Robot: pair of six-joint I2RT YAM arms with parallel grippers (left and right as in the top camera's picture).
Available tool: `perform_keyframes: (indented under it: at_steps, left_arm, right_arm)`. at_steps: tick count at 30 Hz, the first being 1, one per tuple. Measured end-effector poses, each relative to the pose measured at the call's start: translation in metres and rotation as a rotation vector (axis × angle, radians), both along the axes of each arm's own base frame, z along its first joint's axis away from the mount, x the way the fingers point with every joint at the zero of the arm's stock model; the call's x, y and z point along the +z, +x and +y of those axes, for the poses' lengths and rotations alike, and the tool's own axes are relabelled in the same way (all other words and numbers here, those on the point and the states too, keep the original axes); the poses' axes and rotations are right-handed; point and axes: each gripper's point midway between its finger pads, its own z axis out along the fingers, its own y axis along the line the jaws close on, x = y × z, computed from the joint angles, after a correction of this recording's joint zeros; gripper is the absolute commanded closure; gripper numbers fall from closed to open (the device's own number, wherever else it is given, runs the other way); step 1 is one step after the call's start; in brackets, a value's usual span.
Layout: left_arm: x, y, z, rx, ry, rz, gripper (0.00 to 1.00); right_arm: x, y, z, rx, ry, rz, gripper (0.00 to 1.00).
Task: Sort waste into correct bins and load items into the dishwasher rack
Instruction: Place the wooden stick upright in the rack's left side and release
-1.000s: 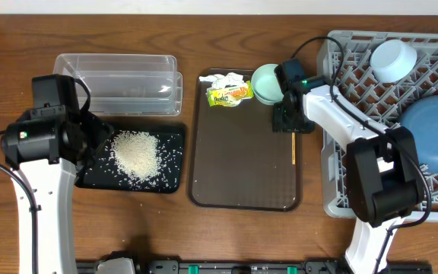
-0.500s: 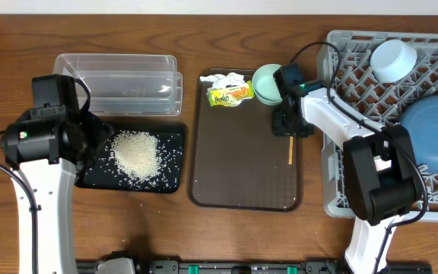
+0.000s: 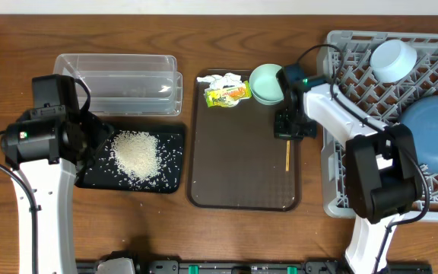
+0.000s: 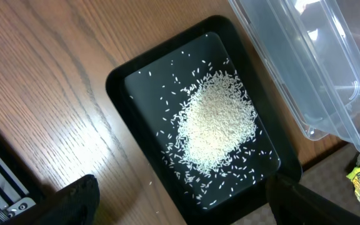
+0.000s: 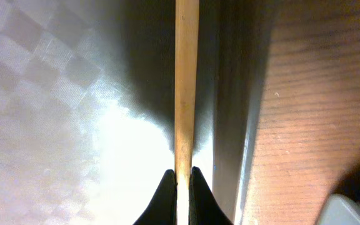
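My right gripper (image 5: pixel 184 178) is shut on a thin wooden stick (image 5: pixel 187 75), which lies along the right edge of the brown serving tray (image 3: pixel 242 175); seen from overhead the stick (image 3: pixel 287 156) points toward the table's front. A pale mint-green bowl (image 3: pixel 265 84), a crumpled white tissue (image 3: pixel 223 79) and a yellow wrapper (image 3: pixel 228 94) sit at the tray's far end. Loose rice (image 4: pixel 217 122) is heaped in the black tray (image 4: pixel 120 84), with my left gripper (image 4: pixel 183 203) open above its near end. The clear container (image 3: pixel 120 84) stands behind it.
The grey dishwasher rack (image 3: pixel 341 190) fills the right side, holding a dark-blue bowl (image 3: pixel 436 133) and a small white bowl (image 3: pixel 392 59). The right arm reaches over the rack's left rim. A few rice grains lie on the wood beside the black tray.
The right gripper's jaws have closed onto the wooden stick, and the stick has shifted a little to the left and toward the front. The left arm has not moved.
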Motion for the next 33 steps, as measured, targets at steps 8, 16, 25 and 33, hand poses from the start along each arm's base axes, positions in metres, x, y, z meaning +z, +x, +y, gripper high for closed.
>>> perform_keyframes:
  at_steps: [8,16,25,33]
  left_arm:
    - [0.0,0.0,0.0,0.0,0.0,0.0,0.12]
    - [0.0,0.0,0.0,0.0,0.0,0.0,0.12]
    - [0.0,0.0,0.0,0.0,0.0,0.0,0.12]
    - [0.0,0.0,0.0,0.0,0.0,0.0,0.12]
  right_arm:
    - [0.085,0.034,-0.021,-0.034,0.031,-0.036,0.98]
    - [0.163,0.083,-0.07,-0.003,0.064,-0.251,0.99]
    - [0.17,0.094,-0.126,0.065,0.035,-0.299,0.99]
    - [0.145,0.095,-0.124,0.11,0.039,-0.281,0.95]
